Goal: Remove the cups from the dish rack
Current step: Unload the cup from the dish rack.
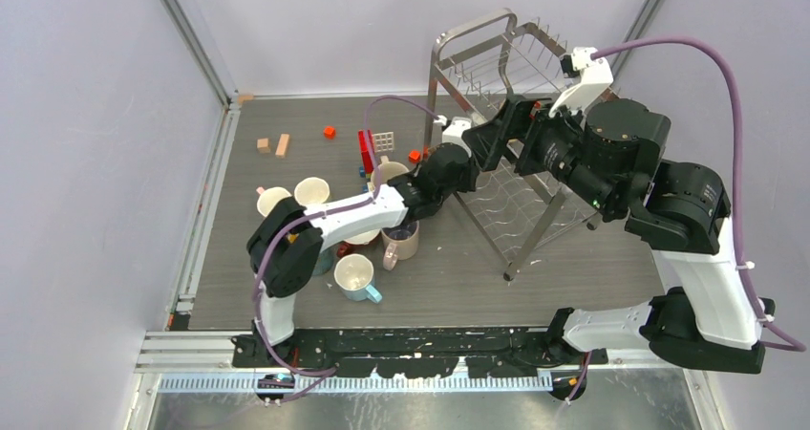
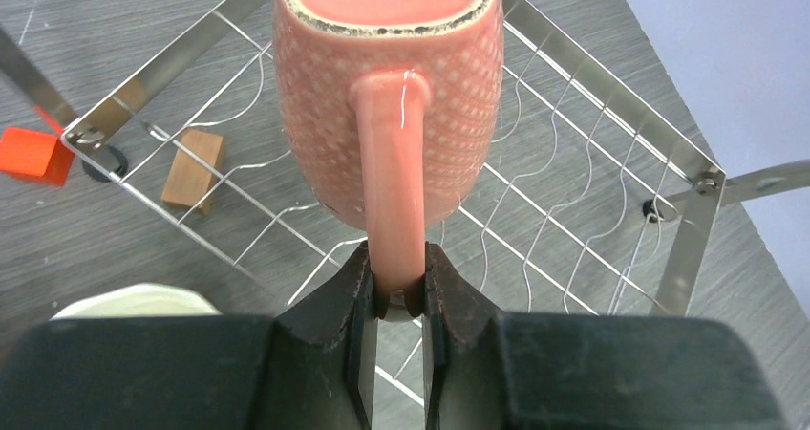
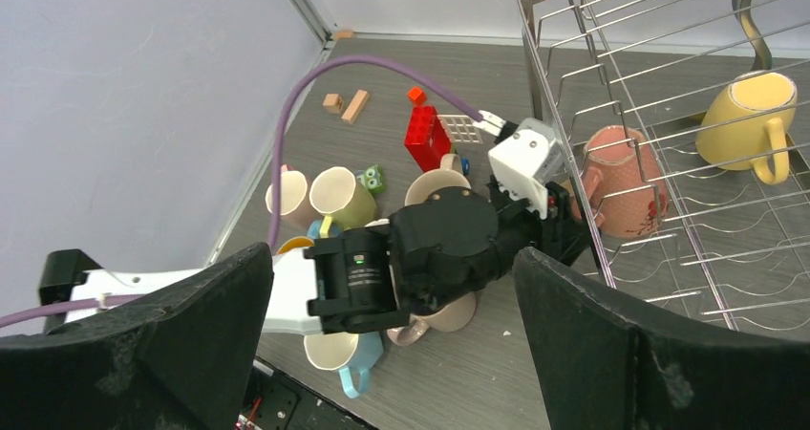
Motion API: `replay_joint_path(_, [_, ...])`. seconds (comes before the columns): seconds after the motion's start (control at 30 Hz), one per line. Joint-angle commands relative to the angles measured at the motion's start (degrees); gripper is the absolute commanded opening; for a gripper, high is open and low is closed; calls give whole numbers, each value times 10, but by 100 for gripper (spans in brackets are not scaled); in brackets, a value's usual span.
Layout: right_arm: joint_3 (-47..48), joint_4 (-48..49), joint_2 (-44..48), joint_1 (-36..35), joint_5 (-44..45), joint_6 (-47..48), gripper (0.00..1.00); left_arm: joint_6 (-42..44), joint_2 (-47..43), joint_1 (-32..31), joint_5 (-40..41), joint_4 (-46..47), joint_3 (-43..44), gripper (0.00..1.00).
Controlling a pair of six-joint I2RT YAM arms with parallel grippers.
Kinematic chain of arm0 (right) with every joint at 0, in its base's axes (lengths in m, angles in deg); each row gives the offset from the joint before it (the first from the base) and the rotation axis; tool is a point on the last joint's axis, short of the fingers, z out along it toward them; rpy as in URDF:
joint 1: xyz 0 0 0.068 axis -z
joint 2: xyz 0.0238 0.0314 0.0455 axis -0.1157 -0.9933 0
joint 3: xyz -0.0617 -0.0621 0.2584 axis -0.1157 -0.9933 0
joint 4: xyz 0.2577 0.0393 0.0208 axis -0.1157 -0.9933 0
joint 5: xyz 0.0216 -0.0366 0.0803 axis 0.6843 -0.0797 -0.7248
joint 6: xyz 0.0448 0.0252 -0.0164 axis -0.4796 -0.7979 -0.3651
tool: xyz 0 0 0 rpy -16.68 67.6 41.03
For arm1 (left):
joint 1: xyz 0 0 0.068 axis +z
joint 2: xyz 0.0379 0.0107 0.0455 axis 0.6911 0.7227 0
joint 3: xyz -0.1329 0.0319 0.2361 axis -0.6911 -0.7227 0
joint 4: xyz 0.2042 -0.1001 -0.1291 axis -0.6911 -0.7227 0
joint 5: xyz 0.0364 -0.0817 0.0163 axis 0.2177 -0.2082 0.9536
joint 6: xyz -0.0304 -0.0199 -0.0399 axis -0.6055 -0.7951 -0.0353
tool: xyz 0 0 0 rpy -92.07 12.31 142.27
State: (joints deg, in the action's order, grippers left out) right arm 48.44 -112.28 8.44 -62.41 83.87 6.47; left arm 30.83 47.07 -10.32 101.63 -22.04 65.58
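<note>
Left claw (image 2: 396, 291): clenching on the lower end of the handle (image 2: 394, 182) of the pink mug (image 2: 387, 67), one jaw pressing on each side.
Pink mug: sitting straight ahead of the left claw, handle turned back toward it, over the wavy wires of the lower tier; I cannot tell whether it is touching them.
Dish rack (image 1: 497, 38): standing on the desk (image 1: 449, 287), spreading out beneath and beyond the left claw.
Right claw (image 3: 390, 268): released, its fingers (image 3: 172, 334) spreading wide and gripping nothing, hovering above the left claw and looking down on it.
Yellow mug (image 3: 740, 119): lying tilted on the lower tier, farther from the left claw than the pink mug and well ahead of the right claw.
Other mugs (image 1: 355, 275): clustering on the desk behind the left claw, beside and under its arm, outside the rack.
Orange cube (image 2: 33, 156): lying on the desk to the left of the left claw, just outside the rack's corner.
Wooden block (image 2: 194, 167): lying to the left of the left claw, under the rack's wires.
</note>
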Motion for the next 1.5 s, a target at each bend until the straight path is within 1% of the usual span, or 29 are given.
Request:
replay_joint_path(0.0, [-7, 30, 9, 0, 8, -5, 100, -11, -82, 0, 3, 41, -24, 0])
replay_joint_path(0.23, [-20, 36, 4, 0, 3, -8, 100, -16, -147, 1, 5, 8, -70, 0])
replay_joint_path(0.37, [-19, 36, -3, 0, -1, -10, 100, -24, -210, 8, -5, -13, -111, 0])
replay_joint_path(0.43, [-18, 37, -8, 0, -4, -10, 100, -32, -245, 19, -23, -24, -134, 0])
replay_joint_path(0.67, [-31, 55, -26, 0, -20, -16, 100, -52, -377, 87, -127, -92, -193, 0])
replay_joint_path(0.8, [-49, 86, -34, 0, -34, -21, 100, -74, -442, 147, -218, -115, -210, 0])
replay_joint_path(1.0, [-79, 131, -49, 0, -56, -34, 100, -131, -496, 237, -363, -117, -218, 0])
replay_joint_path(1.13, [-89, 158, -62, 6, -80, -46, 100, -213, -521, 312, -467, -65, -236, 0])
replay_joint_path(1.27, [-103, 189, -70, 19, -118, -65, 100, -349, -522, 373, -563, 95, -278, 0])
replay_joint_path(1.37, [-114, 211, -72, 32, -139, -84, 100, -453, -511, 395, -594, 223, -311, 0])
replay_joint_path(1.47, [-130, 236, -72, 41, -151, -103, 100, -512, -501, 399, -599, 296, -327, 0])
